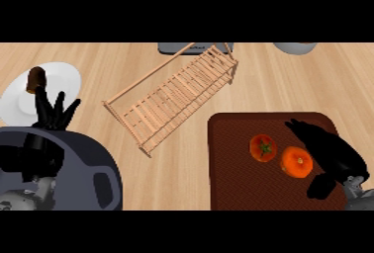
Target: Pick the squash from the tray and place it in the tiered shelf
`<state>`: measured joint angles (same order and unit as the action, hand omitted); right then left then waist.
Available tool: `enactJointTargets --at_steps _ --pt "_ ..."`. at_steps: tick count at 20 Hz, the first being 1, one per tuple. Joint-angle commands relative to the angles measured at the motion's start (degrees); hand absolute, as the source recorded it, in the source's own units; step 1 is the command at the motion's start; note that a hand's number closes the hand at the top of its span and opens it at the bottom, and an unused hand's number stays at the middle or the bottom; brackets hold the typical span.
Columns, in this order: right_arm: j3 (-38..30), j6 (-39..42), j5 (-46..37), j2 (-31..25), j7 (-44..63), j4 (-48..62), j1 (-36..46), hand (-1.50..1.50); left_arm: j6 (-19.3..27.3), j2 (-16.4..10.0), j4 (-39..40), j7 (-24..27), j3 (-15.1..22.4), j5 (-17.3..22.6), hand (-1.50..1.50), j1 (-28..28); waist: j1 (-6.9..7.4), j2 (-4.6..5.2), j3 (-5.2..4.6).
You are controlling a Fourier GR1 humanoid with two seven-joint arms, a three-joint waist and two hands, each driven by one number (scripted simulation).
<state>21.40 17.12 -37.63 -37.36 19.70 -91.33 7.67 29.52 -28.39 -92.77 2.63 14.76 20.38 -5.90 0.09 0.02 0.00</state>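
Over the near right part of the tray [228, 190], the right hand [332, 150] lies wide, its fingers stretched toward the tray's far edge and its thumb spread toward the near edge. On the tray, just left of that palm, sits the squash [297, 162], orange and round; it looks to touch the hand, though no finger is curled round it. Just left of the squash, also on the tray, lies a redder round fruit [262, 147] with a green stem. Well left of the tray, the left hand [53, 111] rests open, fingers up. Beyond the tray's far left corner, the wooden tiered shelf [175, 96] lies aslant on the tabletop [182, 170]. Far left of the tray a white plate [64, 74] carries a brown thing [35, 80]. Beyond the tray, at the tabletop's far edge, two grey things [182, 48] [296, 47] stand.
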Motion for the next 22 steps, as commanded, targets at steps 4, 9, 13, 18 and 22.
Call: enactJointTargets --at_steps 4,9,13,18,22 --pt "-1.58 -0.94 -4.03 4.78 -4.45 3.85 1.03 -1.5 -4.05 2.59 3.55 0.53 -0.77 -0.98 0.0 2.04 -0.06 0.01 0.0" --pt "-2.43 -1.51 -6.81 8.46 -6.42 9.31 2.41 -1.5 -4.86 1.62 -0.34 -4.22 -1.97 -0.42 0.0 0.3 0.11 0.02 0.01" --pt "-3.24 -1.7 -7.94 8.22 -7.5 9.56 -0.73 -1.5 -6.78 -1.72 -2.44 -4.58 -4.36 0.86 0.0 3.27 0.18 -0.04 0.01" --pt "-2.03 0.56 -11.08 10.56 -10.16 13.69 1.95 1.5 -4.07 0.63 -3.5 -5.04 -2.96 -2.09 0.0 3.0 0.19 -0.01 0.02" --pt "-0.54 -6.19 -16.4 8.85 -13.7 12.33 0.08 1.5 -3.06 1.05 -0.94 -7.01 -1.89 -2.18 0.0 -1.11 -0.2 -0.03 0.02"
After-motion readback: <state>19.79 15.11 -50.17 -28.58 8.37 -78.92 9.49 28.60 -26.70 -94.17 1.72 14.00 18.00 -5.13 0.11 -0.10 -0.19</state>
